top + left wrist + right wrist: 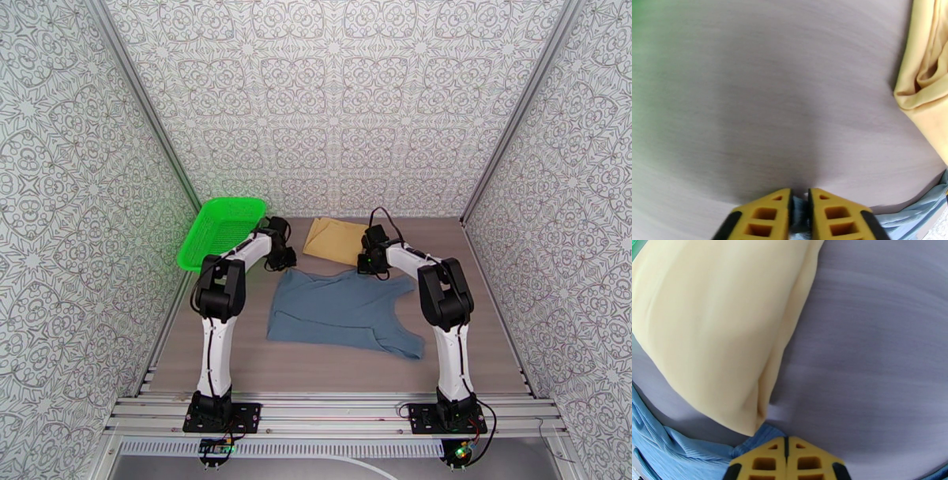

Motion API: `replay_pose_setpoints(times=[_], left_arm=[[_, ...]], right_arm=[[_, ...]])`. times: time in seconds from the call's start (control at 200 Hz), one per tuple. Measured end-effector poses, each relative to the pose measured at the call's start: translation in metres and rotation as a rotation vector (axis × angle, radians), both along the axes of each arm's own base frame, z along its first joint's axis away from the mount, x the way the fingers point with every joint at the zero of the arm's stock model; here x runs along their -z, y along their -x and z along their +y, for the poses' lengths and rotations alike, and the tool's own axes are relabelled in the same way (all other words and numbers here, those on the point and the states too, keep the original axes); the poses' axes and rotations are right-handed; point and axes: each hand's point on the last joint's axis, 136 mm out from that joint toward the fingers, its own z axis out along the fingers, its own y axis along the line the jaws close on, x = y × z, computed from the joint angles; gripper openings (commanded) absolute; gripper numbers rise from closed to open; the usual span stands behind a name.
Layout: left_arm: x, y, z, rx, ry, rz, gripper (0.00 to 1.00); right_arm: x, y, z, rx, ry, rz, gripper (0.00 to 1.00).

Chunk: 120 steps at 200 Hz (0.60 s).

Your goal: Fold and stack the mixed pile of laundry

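The tank top lies spread flat in the middle of the bench, hem at the left side and straps toward the right. That layout leaves its two far corners free to be taken, and both arms reach out to them.

The left gripper sits at the far left corner. Its wrist view shows a sliver of blue-grey fabric pinched between the yellow fingers, so it is clamped on the tank top. The right gripper is at the far right corner with its fingers pressed together. The blue edge bunches up against the fingertips, and I judge it a thin pinch on the far side edge, though no cloth can be seen between the pads themselves.

Holding both corners at once looks like the setup for a fold. With the far side edge gripped at each end, it could be lifted evenly and carried toward the arms' bases without the fabric twisting or sagging to one side.

The yellow cloth rests just beyond the tank top at the far edge of the bench. Its near corner almost meets the tank top's far side edge beside the right gripper, close enough to be snagged by a careless lift. It looks roughly folded already, perhaps waiting to be stacked.

The green basket leans at the far left against the wall, off the working area.
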Motion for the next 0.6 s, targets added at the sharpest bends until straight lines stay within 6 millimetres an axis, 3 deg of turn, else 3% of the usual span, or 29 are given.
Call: replay_pose_setpoints(times=[0.225,0.535,0.6], left_arm=[[-0.005,-0.001,0.003,-0.002,0.0,-0.01,0.0],[-0.011,-0.012,0.025,-0.048,-0.013,-0.04,0.0],[-0.013,-0.014,0.025,-0.048,-0.011,-0.054,0.09]], right_arm=[[0.001,-0.001,-0.003,0.03,0.005,0.002,0.0],[0.001,-0.002,-0.017,0.156,-0.023,-0.017,0.0],[0.0,-0.003,-0.018,0.171,-0.031,-0.019,0.0]])
